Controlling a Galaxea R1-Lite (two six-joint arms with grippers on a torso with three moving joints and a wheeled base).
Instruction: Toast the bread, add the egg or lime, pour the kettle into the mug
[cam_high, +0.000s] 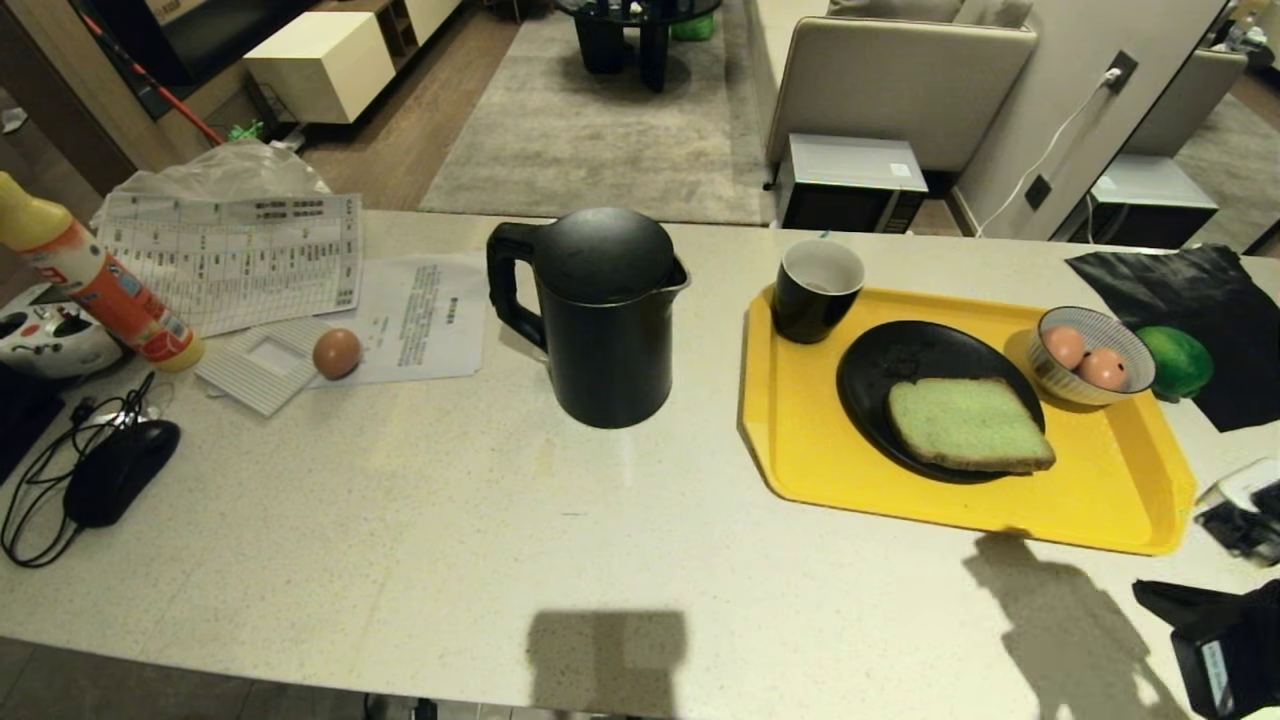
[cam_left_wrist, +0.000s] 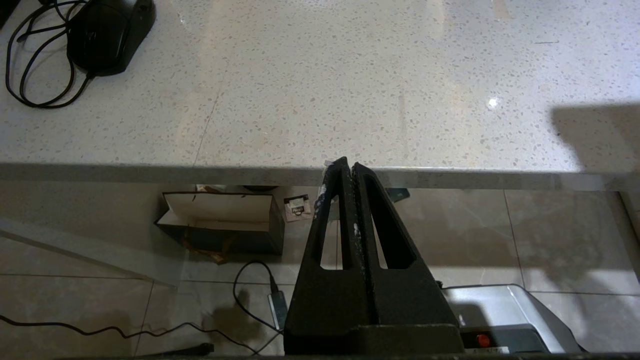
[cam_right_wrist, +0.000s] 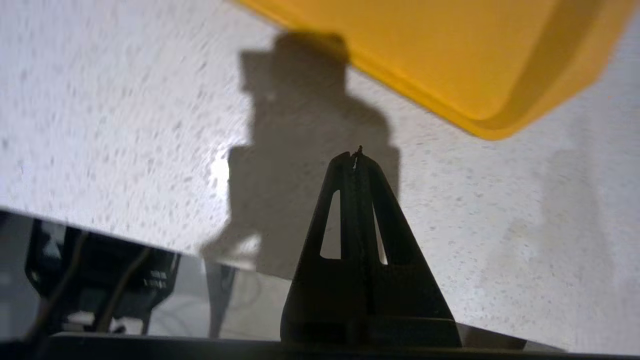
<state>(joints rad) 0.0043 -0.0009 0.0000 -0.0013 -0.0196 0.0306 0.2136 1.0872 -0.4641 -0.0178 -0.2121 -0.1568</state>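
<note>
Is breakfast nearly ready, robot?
Not yet. The bread already lies on the black plate, with no egg or lime on it. The kettle stands apart from the empty-looking mug. Both the right gripper and the left gripper are shut and hold nothing.

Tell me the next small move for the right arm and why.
Probably open the right end effector and carry it toward the bread. It is shut, empty, near the yellow tray's near corner, and the bread lies untouched on the black plate.
</note>
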